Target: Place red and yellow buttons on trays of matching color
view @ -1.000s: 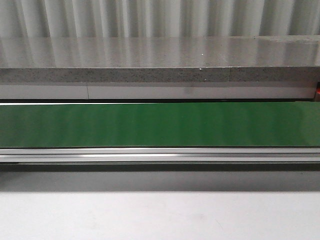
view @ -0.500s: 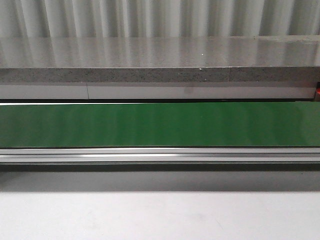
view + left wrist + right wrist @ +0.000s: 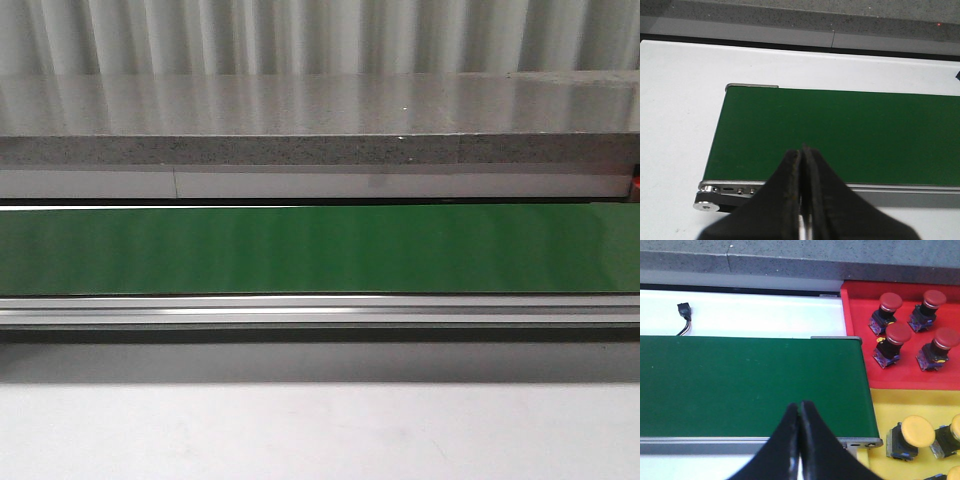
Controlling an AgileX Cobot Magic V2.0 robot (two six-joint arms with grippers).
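Four red buttons (image 3: 899,333) are sitting in my red tray (image 3: 860,305); the yellow tray (image 3: 883,405) is running out of frame. Both my left gripper (image 3: 803,150) and right gripper (image 3: 800,405) are pinching together on nothing, hovering over the conveyor belt's (image 3: 320,250) near edge.

My left gripper (image 3: 802,150): two black fingers (image 3: 785,185), broad at base, tapering to thin tips; inner edges look worn and rough, pale metal strip showing between them low down. My right gripper (image 3: 800,405): same black wedge-shaped fingers (image 3: 815,440), smooth matte surface. Can't see any markings.

No legible text or markings anywhere
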